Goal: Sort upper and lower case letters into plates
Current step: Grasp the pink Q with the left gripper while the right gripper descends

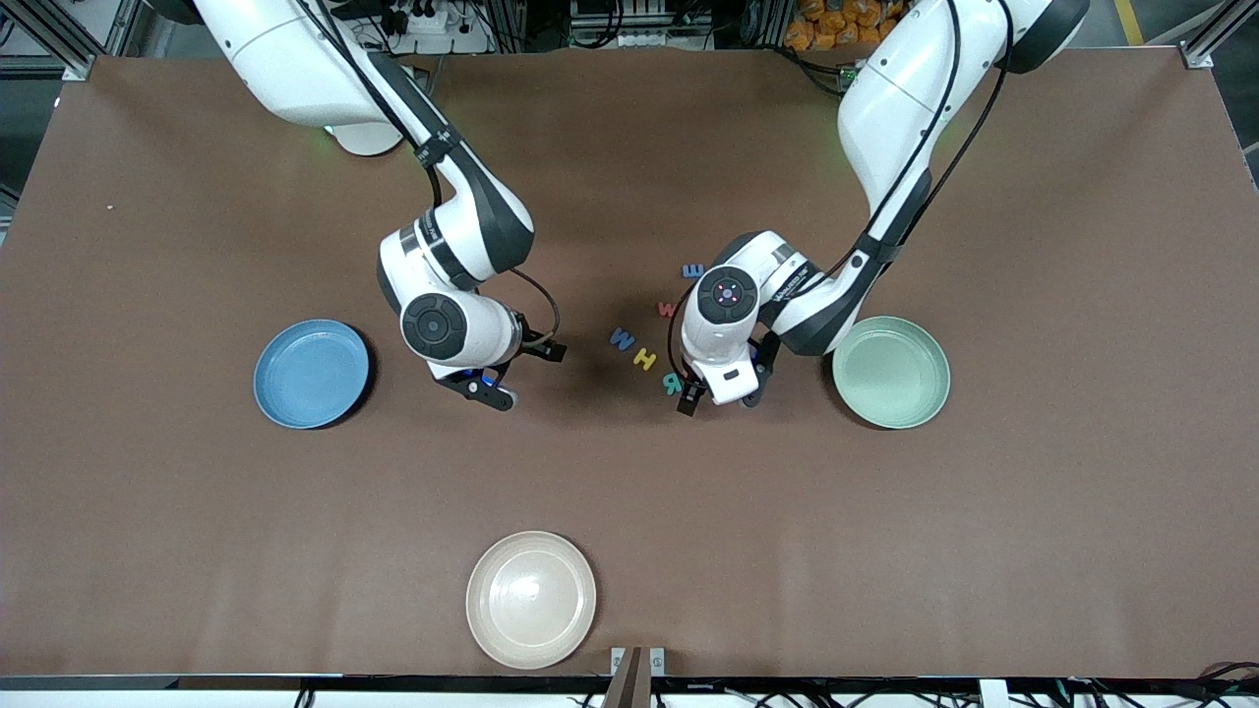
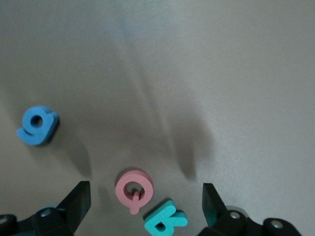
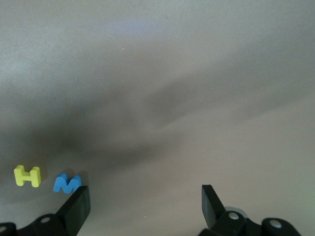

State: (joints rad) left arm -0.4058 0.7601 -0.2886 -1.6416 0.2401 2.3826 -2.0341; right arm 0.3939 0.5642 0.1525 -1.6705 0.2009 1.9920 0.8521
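The right gripper (image 3: 145, 206) is hanging over the bare brown tabletop (image 3: 197, 73) with fingers (image 3: 78, 206) spread wide, the yellow H (image 3: 27, 176) and blue M (image 3: 66, 183) lying side by side just off one fingertip.

Even overhead light, front view bright & sharp edge to edge, no glare on the brown desk (image 1: 1033, 541). Soft dark shadows sit under both arms near the mid desk; thin dark rims of shadow hug the plates. Cream plate (image 1: 531, 600) shows a faint sheen at its centre. Wrist views dimmer, greyish, w/ broad smeared shadows across the surface; blue g (image 2: 37, 126) & pink Q (image 2: 134, 190) slightly soft, yellow H (image 3: 27, 176) soft too
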